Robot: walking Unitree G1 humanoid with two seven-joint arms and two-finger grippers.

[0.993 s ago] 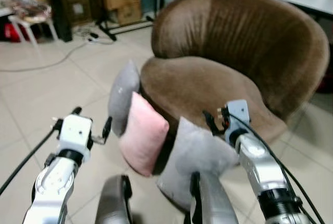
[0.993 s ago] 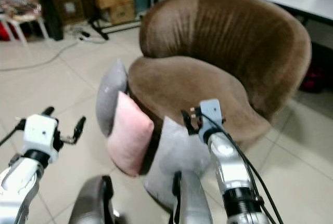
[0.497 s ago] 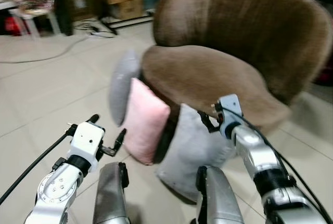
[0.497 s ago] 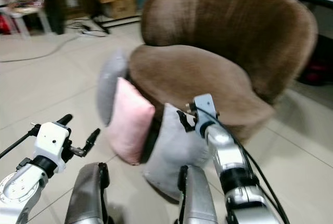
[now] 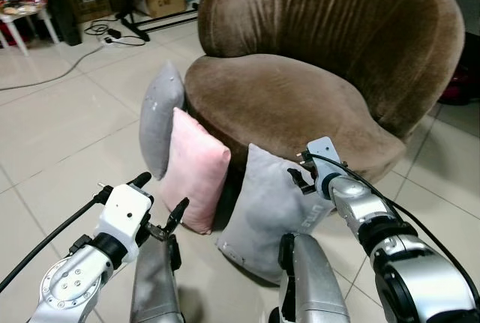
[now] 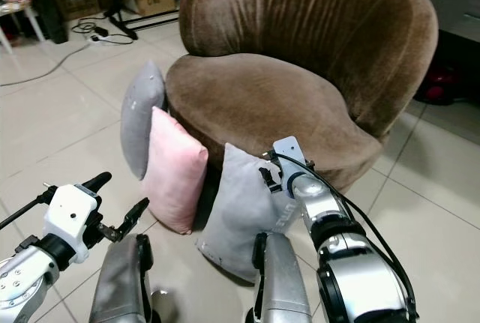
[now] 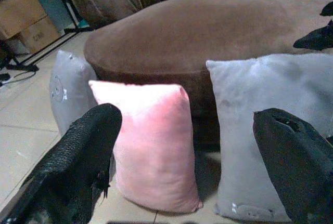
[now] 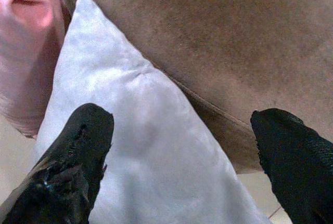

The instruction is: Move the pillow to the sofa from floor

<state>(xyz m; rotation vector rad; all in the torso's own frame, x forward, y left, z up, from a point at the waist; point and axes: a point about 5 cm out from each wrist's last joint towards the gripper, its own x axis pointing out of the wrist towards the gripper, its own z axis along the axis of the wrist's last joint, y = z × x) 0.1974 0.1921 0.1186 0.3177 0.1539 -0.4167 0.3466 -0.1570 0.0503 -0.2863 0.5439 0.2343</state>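
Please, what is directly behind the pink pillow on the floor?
Behind the pink pillow stands the brown sofa; the pillow leans against its rounded base. A grey pillow stands beside it, partly behind. The floor strip and sofa base behind the pillow are covered.

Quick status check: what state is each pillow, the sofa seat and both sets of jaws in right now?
Near grey pillow: upright on floor, leaning on sofa.
Pink pillow: upright on floor, against sofa.
Far grey pillow: upright on floor, against sofa.
Sofa: no pillow on seat.
Right gripper: jaws open, at near grey pillow's top edge.
Left gripper: jaws open, holding nothing.
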